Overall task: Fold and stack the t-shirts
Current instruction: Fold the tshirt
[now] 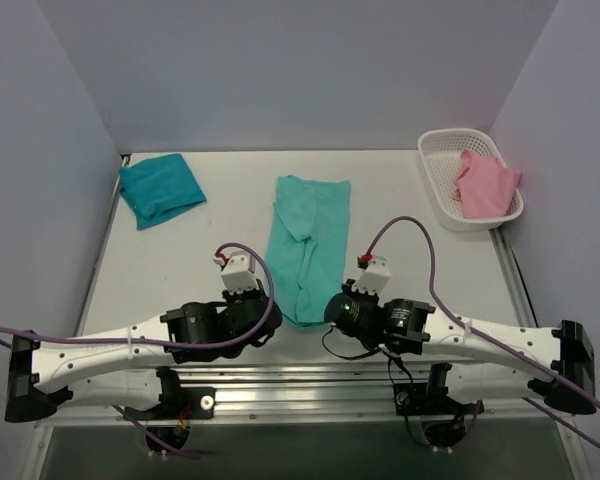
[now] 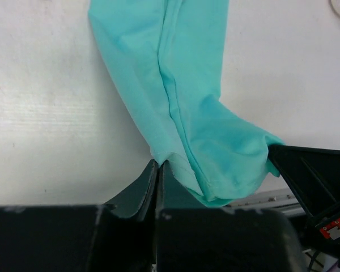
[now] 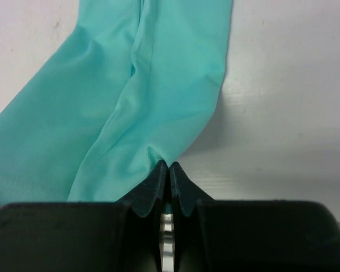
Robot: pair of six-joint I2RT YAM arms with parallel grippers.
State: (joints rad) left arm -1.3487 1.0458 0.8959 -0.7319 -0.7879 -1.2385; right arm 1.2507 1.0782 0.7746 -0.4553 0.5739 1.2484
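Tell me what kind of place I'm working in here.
Probably a lab robot cell, not a home: a white table boxed in by plain walls, with staged laundry, a mint t-shirt and a basket.

so the long mint-green cloth t-shirt (image 1: 308,240) lies down the middle of the flat white table (image 1: 180,270), running from far to near. its near end sits between the arms, with the left gripper (image 2: 158,165) pinching the near-left corner and the right gripper (image 3: 168,165) the near-right. the folded teal-blue cloth square (image 1: 160,188) is far left, well apart. far right, a white plastic mesh basket (image 1: 440,165) has a crumpled pink cloth (image 1: 485,185) in it.
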